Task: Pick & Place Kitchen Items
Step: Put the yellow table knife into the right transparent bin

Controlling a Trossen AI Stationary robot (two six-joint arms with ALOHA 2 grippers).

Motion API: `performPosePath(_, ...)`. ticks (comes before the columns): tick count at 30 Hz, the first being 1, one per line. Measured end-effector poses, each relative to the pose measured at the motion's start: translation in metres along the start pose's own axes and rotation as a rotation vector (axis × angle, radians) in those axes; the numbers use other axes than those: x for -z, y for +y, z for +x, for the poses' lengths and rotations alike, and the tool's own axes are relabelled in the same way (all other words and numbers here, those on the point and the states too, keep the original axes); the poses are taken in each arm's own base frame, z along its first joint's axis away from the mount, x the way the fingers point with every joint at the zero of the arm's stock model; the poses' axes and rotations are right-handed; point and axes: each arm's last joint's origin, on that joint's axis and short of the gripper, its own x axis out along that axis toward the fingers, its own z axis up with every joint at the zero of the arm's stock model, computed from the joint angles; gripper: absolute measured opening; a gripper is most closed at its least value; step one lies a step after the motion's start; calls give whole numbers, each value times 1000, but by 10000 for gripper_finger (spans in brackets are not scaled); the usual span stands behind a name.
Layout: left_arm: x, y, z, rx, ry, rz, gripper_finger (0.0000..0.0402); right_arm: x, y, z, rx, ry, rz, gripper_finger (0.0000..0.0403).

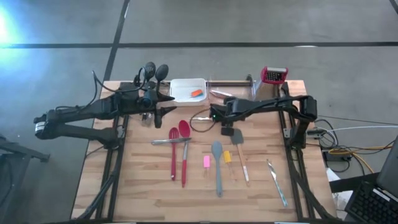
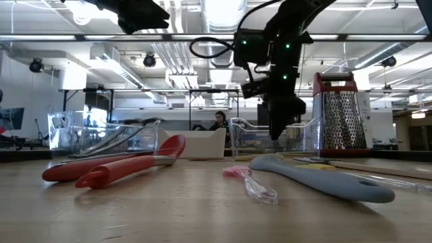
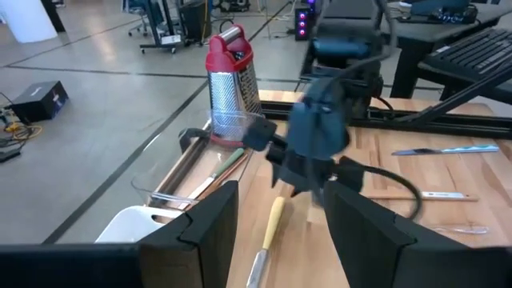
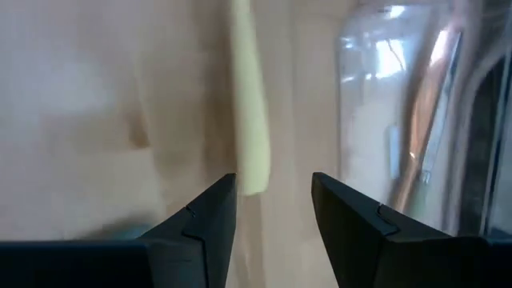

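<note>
Kitchen items: spread over the wooden bench [image 1: 143,186], mostly in its middle and near edge.
Red spoon [image 1: 184,152] and red spatula [image 1: 173,152]: lying side by side left of centre, handles toward the near edge, with a grey-handled utensil [image 1: 166,142] lying across them.
Grey spatula [image 1: 217,167]: right of the red pair; the pink block [image 1: 206,161] sits between them and the yellow block [image 1: 227,157] just to its right.
Black spatula [image 1: 239,152]: head near the right tool, pale handle running toward the near edge.
Knife [image 1: 277,182]: alone near the right edge, well apart from the rest.
Orange block [image 1: 196,94]: inside the white tray [image 1: 180,84] at the far side.
Black ladles [image 1: 155,71]: at the far left corner, beyond the left arm.
Grater [image 1: 273,75]: upright at the far right corner.
Left tool [image 1: 166,104]: raised beside the tray, fingers set wide with nothing between them.
Right tool [image 4: 272,212]: pointed down over a pale knife handle [image 4: 250,104] near the bench's far side, fingers apart and empty, beside a clear container [image 4: 416,112].
</note>
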Motion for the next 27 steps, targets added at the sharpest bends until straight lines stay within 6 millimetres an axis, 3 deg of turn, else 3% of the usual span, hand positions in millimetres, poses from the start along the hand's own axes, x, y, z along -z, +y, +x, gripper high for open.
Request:
performPosePath(5,0,0,0,0,0,7,189,2,9,2,42,21,-156,158)
performPosePath(13,0,0,0,0,1,33,189,2,7,6,-1,22,-287,155)
performPosePath(21,0,0,0,0,1,54,189,-5,16,40,-30,145,-404,153)
performPosePath(27,0,0,0,-2,5,55,189,-21,16,48,-31,141,-413,148)
